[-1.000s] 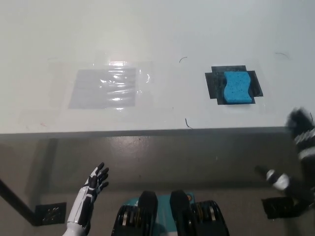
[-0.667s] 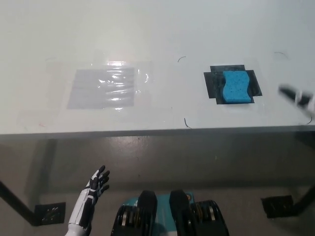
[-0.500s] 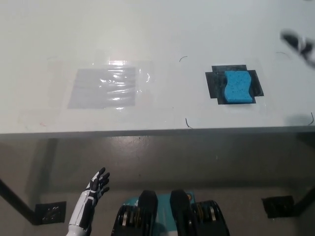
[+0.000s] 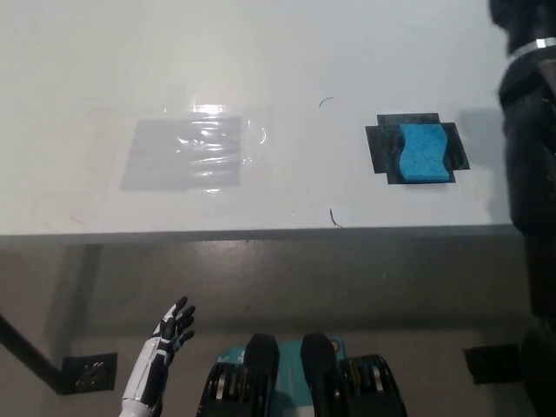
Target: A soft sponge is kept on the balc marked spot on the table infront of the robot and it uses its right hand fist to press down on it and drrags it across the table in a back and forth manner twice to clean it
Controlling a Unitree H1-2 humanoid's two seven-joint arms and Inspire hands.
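Note:
A blue wavy-edged sponge (image 4: pixel 426 154) lies flat on a black marked patch (image 4: pixel 380 146) at the right of the white table (image 4: pixel 287 69). My black right arm rises along the picture's right edge, over the table beside the sponge. Its hand (image 4: pixel 514 16) sits at the top right corner, beyond and to the right of the sponge, partly cut off by the frame and not touching the sponge. My white left hand (image 4: pixel 169 334) hangs below the table's front edge at the lower left, open with fingers spread, holding nothing.
A shiny clear plastic sheet (image 4: pixel 187 154) is taped flat on the table's left half. The table's front edge (image 4: pixel 261 233) crosses the picture at mid height. Below it on the floor are black foot plates (image 4: pixel 90 373) at the left and right.
My right arm swung up from below the table's edge at the right and now reaches over the table past the sponge. The sponge and left hand have stayed put.

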